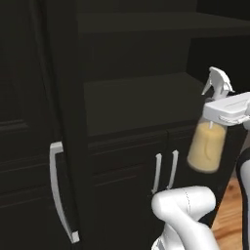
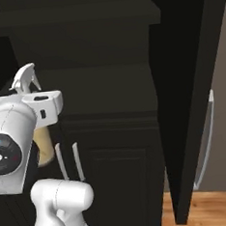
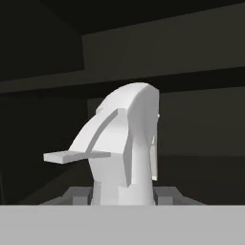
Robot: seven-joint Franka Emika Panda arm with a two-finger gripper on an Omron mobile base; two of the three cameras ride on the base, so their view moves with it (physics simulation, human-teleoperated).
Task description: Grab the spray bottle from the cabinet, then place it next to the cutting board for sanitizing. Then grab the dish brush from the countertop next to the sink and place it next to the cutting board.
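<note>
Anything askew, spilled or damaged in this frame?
Nothing stands out. The spray bottle hangs upright in the hand, gripped at its neck, liquid inside, no drips visible. The cabinet stands open with bare dark shelves, which fits the bottle having been taken out.

The spray bottle is mostly hidden behind the white arm in the right base view. In the hand view its sprayer head rises above the gripper, and the bottle's body is cut off below. The cabinet's upper shelves are dark but visible.

Whitish sprayer head of the spray bottle before dark shelves.
</note>
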